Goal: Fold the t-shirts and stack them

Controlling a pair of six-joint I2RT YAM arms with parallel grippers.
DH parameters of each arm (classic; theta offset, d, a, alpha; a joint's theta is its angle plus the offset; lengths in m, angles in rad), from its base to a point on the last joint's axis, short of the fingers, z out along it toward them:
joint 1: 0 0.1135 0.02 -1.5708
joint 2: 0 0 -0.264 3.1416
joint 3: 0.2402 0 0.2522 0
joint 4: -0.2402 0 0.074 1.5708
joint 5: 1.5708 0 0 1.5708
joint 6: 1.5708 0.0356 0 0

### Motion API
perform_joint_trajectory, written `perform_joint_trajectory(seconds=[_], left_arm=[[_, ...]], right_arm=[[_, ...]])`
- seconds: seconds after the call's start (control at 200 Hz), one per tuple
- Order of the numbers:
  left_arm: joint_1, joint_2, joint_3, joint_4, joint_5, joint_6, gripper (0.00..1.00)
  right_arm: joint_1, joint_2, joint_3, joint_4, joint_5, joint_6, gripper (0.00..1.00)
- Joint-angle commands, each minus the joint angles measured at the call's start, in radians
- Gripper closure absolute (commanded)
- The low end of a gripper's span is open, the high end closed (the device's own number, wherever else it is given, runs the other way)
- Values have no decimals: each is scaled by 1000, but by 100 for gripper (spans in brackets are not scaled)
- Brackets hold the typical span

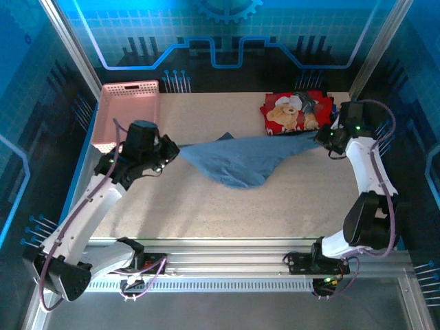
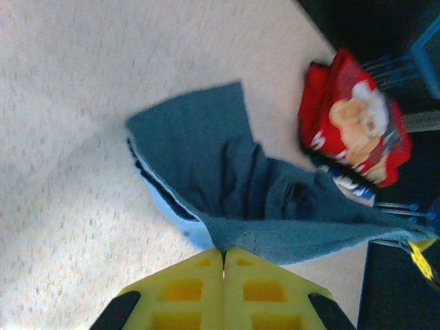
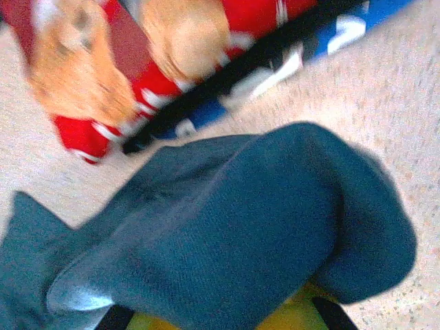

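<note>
Spanning left gripper [image 1: 174,148] to right gripper [image 1: 322,137] overhead, slate-blue t-shirt [image 1: 237,161] sags.

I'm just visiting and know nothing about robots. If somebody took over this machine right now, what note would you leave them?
Left end effector: shut on one end of the blue shirt.
Right end effector: shut on the other end.
The shirt is stretched between them over the table, sagging in the middle.
Done: a folded pile at the table's far right, with the red teddy-bear shirt on top.
Left to do: fold the blue shirt and lay it on that pile.
</note>
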Motion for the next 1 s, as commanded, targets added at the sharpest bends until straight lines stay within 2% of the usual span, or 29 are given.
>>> perform_joint_trajectory(seconds=[0.0, 0.09, 0.19, 0.295, 0.47, 0.56, 0.61, 0.675, 0.835, 0.99], left_arm=[[83, -14, 69, -71, 7, 98, 100], [146, -19, 90, -76, 26, 125, 100], [199, -27, 98, -64, 56, 147, 100], [219, -42, 95, -56, 64, 175, 100], [278, -105, 21, -79, 58, 174, 100], [334, -146, -11, -87, 68, 175, 100], [367, -151, -8, -89, 90, 179, 100], [393, -130, 21, -83, 113, 188, 100], [392, -4, 192, 2, 177, 195, 100], [376, 143, 456, 93, 230, 177, 100]], right_arm=[[-33, -14, 68, -101, -27, -88, 100], [-56, -14, 115, -139, -64, -117, 100], [-98, -1, 146, -172, -234, -91, 100], [-83, -29, 122, -166, -313, -90, 100], [-43, -100, -15, -204, -329, -124, 100], [-58, -135, -80, -198, -328, -121, 100], [-77, -137, -74, -186, -370, -117, 100], [-97, -110, -9, -190, -424, -113, 100], [-106, 18, 268, -181, -577, -52, 100], [-106, 145, 564, -115, -612, 80, 100]])
